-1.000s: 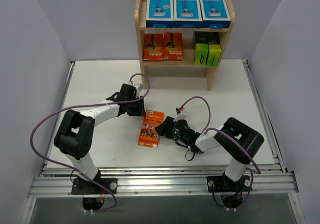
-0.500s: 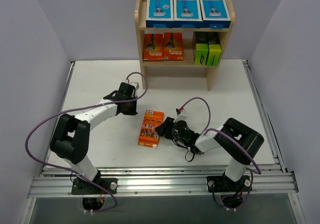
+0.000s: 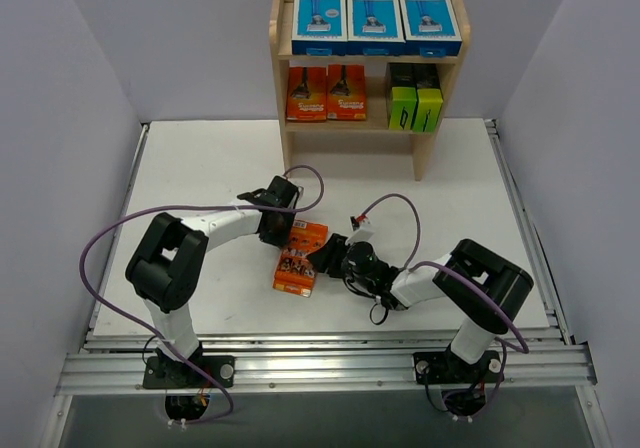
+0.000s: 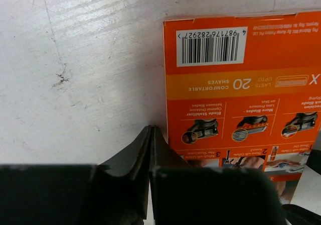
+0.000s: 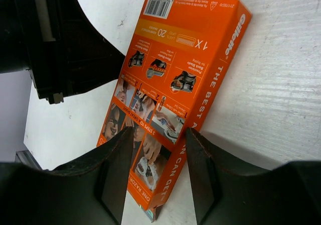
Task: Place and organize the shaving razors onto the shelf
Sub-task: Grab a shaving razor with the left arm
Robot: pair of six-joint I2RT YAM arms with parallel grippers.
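One orange razor pack [image 3: 298, 257] lies flat on the white table, back side up. My left gripper [image 3: 284, 235] is shut and empty; its tip [image 4: 150, 130] sits against the pack's [image 4: 241, 84] left edge. My right gripper [image 3: 321, 260] is open. In the right wrist view its jaws [image 5: 158, 147] straddle the near end of the pack [image 5: 175, 69], one finger [image 5: 120, 157] over the printed face, the other [image 5: 200, 157] beside the side wall. The wooden shelf [image 3: 281, 88] holds three blue-and-white boxes [image 3: 372, 20] on top, with two orange packs [image 3: 326, 93] and two black-and-lime boxes [image 3: 416, 103] below.
The left arm's dark wrist [image 5: 60, 49] stands close beside the pack's far-left side. Grey walls close in the table left, right and back. A metal rail [image 3: 320, 363] runs along the near edge. Purple cables loop over both arms.
My left gripper has swung right and nearer, from open table up against the pack's far-left edge. The pack has shifted slightly toward the near left. The right gripper has barely moved.
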